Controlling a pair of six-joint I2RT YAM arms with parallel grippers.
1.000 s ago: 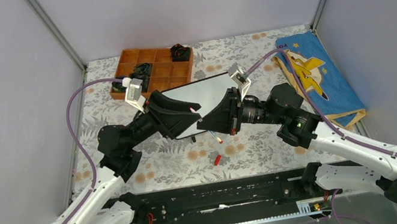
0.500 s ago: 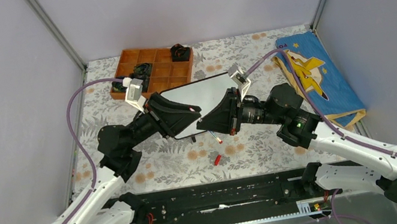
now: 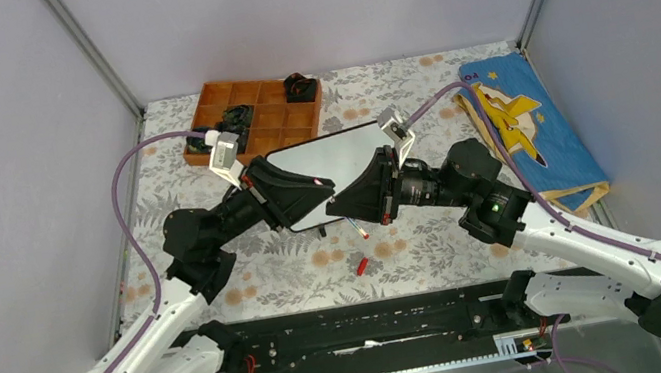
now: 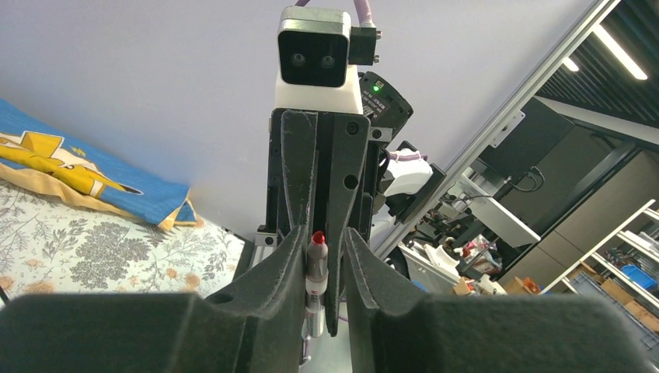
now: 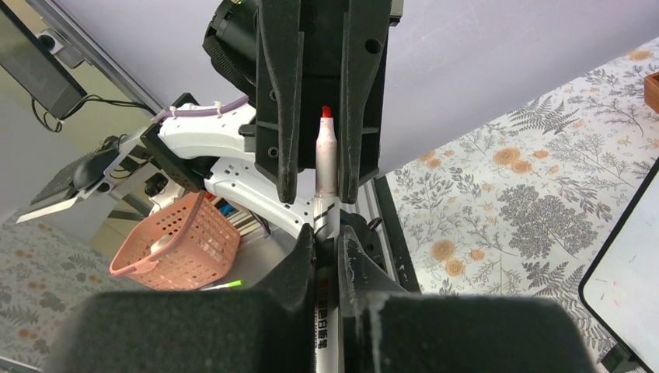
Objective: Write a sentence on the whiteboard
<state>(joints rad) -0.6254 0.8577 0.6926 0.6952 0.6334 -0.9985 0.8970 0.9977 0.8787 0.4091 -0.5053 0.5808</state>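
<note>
The whiteboard (image 3: 341, 152) lies on the floral table, partly under both grippers; its corner shows in the right wrist view (image 5: 631, 268). Its bare face shows no red sentence. My right gripper (image 3: 334, 208) (image 5: 326, 238) is shut on a white marker (image 5: 325, 167) with a bare red tip. My left gripper (image 3: 331, 186) (image 4: 322, 233) faces it tip to tip, and its fingers (image 5: 280, 101) stand narrowly apart on either side of the marker (image 4: 315, 260) tip. A white shaft with a red end (image 3: 360, 230) juts out below the grippers; it looks like the marker's back end.
A red cap (image 3: 361, 265) lies on the table in front of the board. An orange compartment tray (image 3: 263, 96) with black items stands at the back left. A blue cloth with a yellow figure (image 3: 530, 128) lies at the right. A pink basket (image 5: 175, 245) sits off the table.
Both grippers have stayed in place, still tip to tip with the marker between them. My left gripper's fingers have closed further; nothing else has moved.
</note>
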